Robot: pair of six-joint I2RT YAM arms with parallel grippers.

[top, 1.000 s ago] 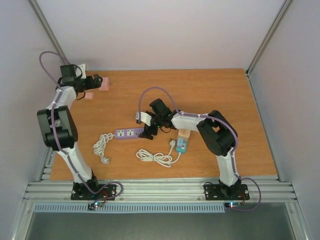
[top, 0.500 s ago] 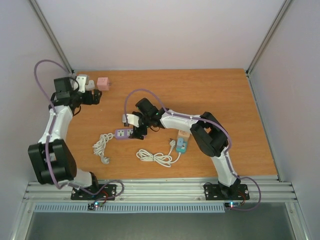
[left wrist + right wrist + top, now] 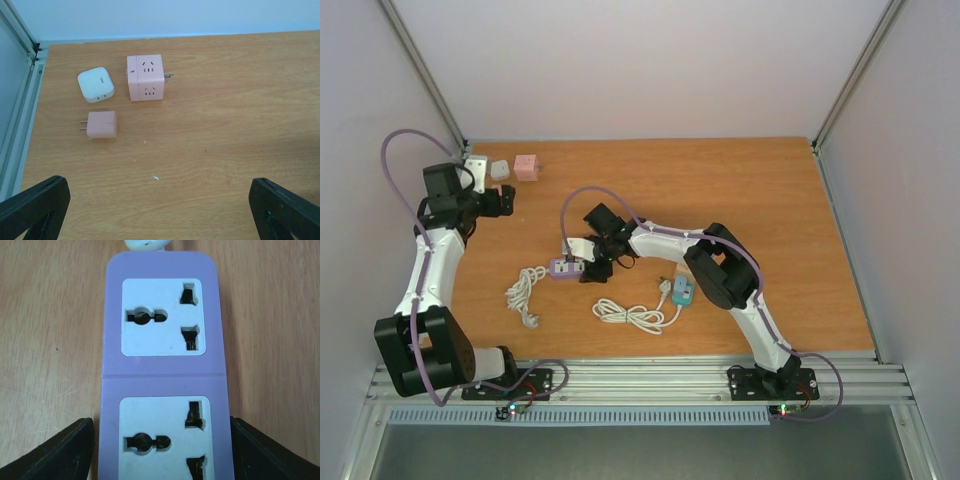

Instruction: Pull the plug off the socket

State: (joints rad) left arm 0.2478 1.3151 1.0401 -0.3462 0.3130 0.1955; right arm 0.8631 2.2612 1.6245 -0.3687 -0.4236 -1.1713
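A purple power strip (image 3: 162, 375) lies flat on the wooden table, and both of its sockets are empty. My right gripper (image 3: 162, 450) straddles its near end. The right finger meets the strip's edge, and a thin gap shows at the left finger (image 3: 55, 455). From above, the strip (image 3: 563, 267) sits just left of that gripper (image 3: 592, 264). My left gripper (image 3: 160, 200) is open over bare wood. Ahead of it lie a pink cube socket (image 3: 145, 77), a pink plug (image 3: 101, 124) lying apart from the cube, and a white adapter (image 3: 96, 84).
The strip's white cord (image 3: 525, 290) coils to its left. A teal adapter (image 3: 683, 292) with a white plug and a coiled white cord (image 3: 635, 317) lies beside the right arm. A metal frame rail (image 3: 20, 95) runs along the table's left edge.
The right gripper slid left along the purple strip and its jaws narrowed around it. The left gripper drew back from the pink cube, toward the left and the near side.
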